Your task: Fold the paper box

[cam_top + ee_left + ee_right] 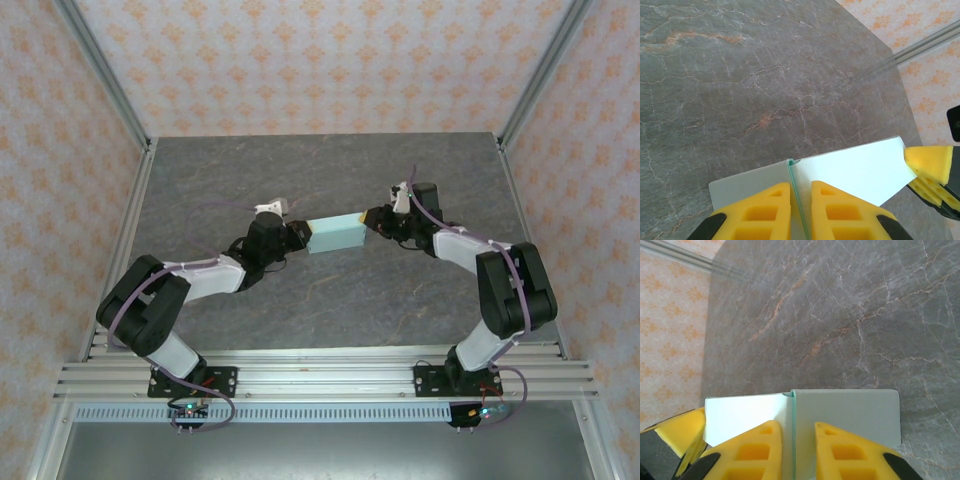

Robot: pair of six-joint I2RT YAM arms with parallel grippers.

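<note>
Left pincer (298, 236) and right pincer (373, 221) each clamp opposite end walls of the paper box (335, 234), evidently bracing it for folding.

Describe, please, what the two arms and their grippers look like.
The left arm and right arm have bulky black joints, white links and thin purple cables looped alongside. The left gripper and right gripper carry yellow wedge-shaped fingers with rectangular hollows, black at the base.
</note>
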